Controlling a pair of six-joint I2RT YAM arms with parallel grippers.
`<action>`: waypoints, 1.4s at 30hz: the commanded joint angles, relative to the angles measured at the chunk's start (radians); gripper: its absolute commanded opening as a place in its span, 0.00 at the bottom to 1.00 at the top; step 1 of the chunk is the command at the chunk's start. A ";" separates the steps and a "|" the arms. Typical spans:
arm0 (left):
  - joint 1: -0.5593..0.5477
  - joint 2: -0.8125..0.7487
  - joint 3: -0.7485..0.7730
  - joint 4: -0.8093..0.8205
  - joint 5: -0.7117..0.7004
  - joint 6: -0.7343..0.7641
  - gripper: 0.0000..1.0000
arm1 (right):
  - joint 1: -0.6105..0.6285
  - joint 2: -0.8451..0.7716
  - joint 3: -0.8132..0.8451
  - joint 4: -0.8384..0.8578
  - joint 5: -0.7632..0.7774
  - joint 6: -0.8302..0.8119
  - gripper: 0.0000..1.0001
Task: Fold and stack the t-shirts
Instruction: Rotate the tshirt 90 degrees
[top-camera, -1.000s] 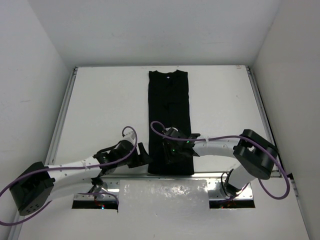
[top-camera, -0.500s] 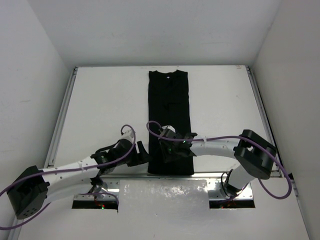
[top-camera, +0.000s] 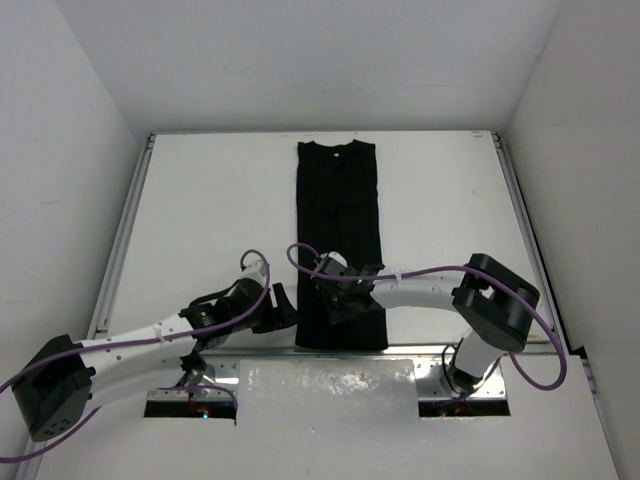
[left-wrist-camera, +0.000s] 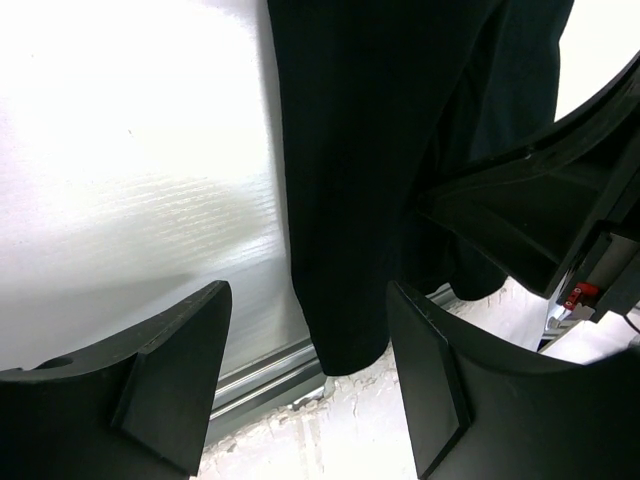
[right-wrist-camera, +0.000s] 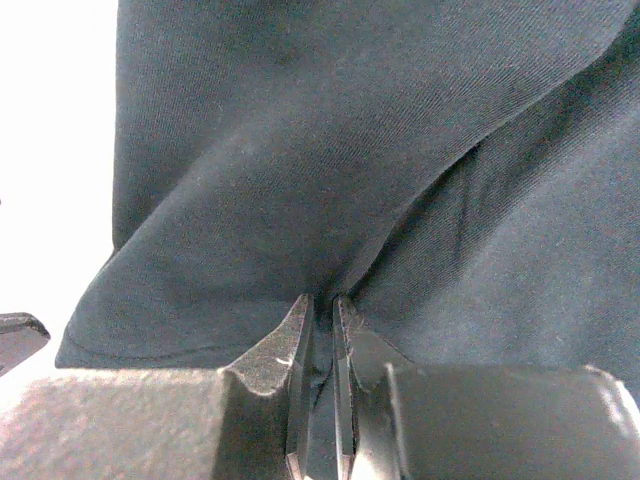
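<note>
The black t-shirt (top-camera: 338, 210) lies folded into a long narrow strip down the middle of the white table, neck at the far end. My right gripper (top-camera: 333, 306) sits on the strip's near part, shut on a pinch of the cloth (right-wrist-camera: 320, 300); the fabric rises in a ridge between its fingertips. My left gripper (top-camera: 285, 310) is open and empty, just left of the strip's near left corner (left-wrist-camera: 345, 355), which lies between its two fingers (left-wrist-camera: 175, 370) but apart from them.
The table's (top-camera: 200, 220) metal front rail (left-wrist-camera: 260, 385) runs under the shirt's near edge. A white padded panel (top-camera: 330, 385) lies between the arm bases. White walls close in left, right and back.
My right gripper has moved left and slightly farther along the shirt's near end, staying on the cloth. My left gripper has stayed almost still, edging very slightly left, beside the shirt's near left corner.
</note>
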 joint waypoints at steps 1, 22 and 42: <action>-0.008 -0.018 0.041 0.005 -0.011 0.018 0.62 | 0.008 -0.016 0.038 -0.003 0.019 -0.002 0.12; -0.007 -0.032 0.062 -0.018 -0.019 0.024 0.62 | 0.014 -0.227 -0.046 -0.027 -0.018 0.036 0.00; -0.008 0.155 0.080 0.037 0.009 0.041 0.61 | 0.013 -0.246 -0.122 -0.098 0.045 0.057 0.33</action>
